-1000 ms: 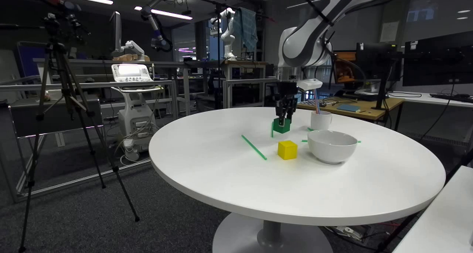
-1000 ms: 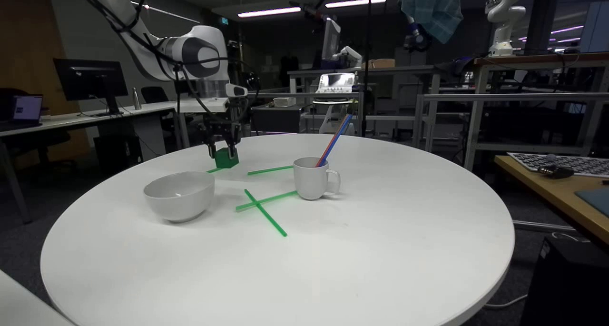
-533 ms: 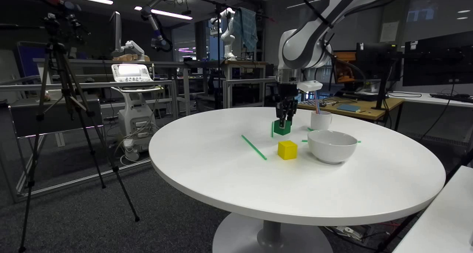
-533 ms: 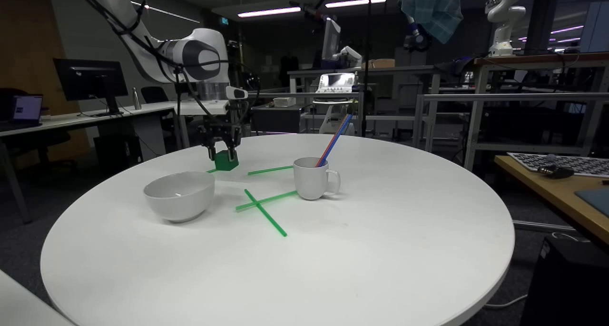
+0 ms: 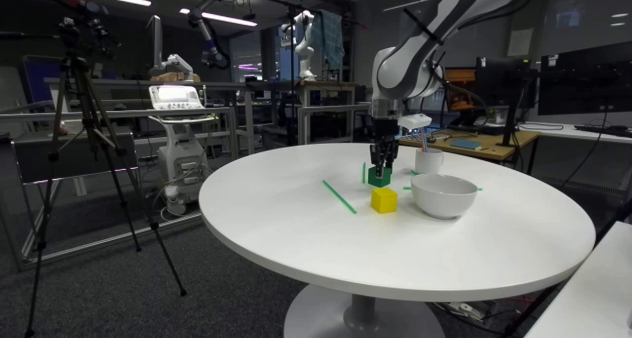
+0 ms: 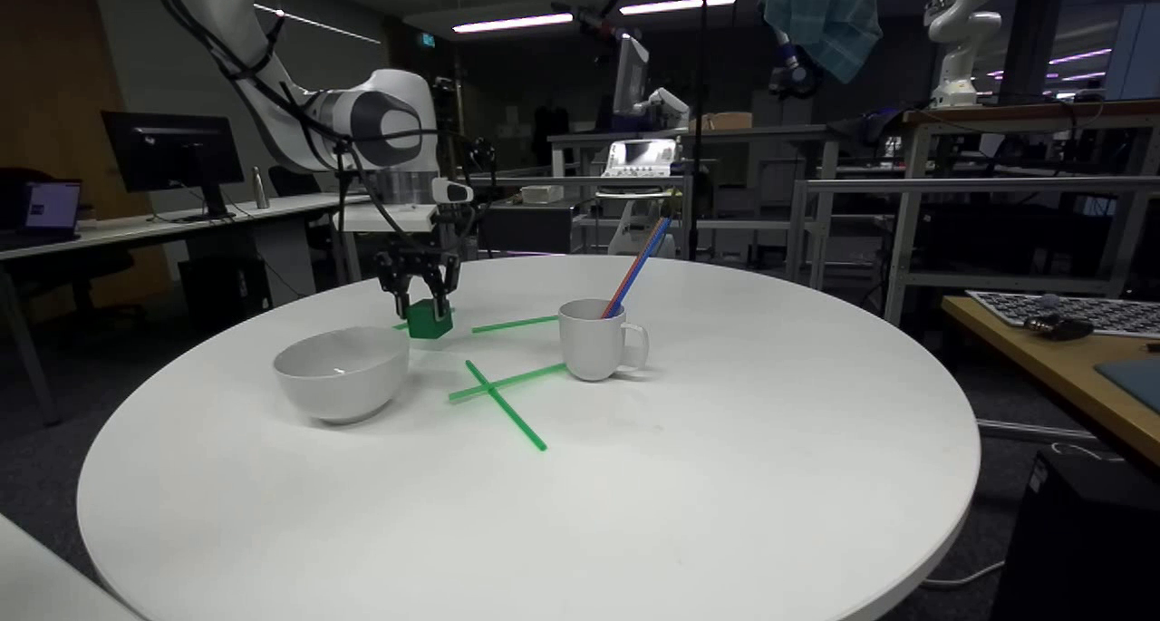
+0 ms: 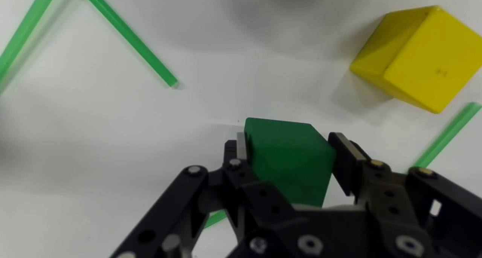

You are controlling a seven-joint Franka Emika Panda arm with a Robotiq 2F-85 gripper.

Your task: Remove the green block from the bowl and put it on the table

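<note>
Brings the green cube-shaped block [image 7: 292, 167] lower than before, pinched in the black two-fingered tool [image 6: 422, 314] below the wrist view's centre, near the round white desk [image 6: 725, 476]. Already out of the glossy round white bowl [image 6: 337, 383]; probably needs only setting down.

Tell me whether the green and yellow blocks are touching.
Apart. In the wrist view, a strip of white table shows between the green block and the yellow block.

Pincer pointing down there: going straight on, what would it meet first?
Most likely the table: the green block held in the pincer would touch down first, though the gap and anything hidden beneath are unclear.
</note>
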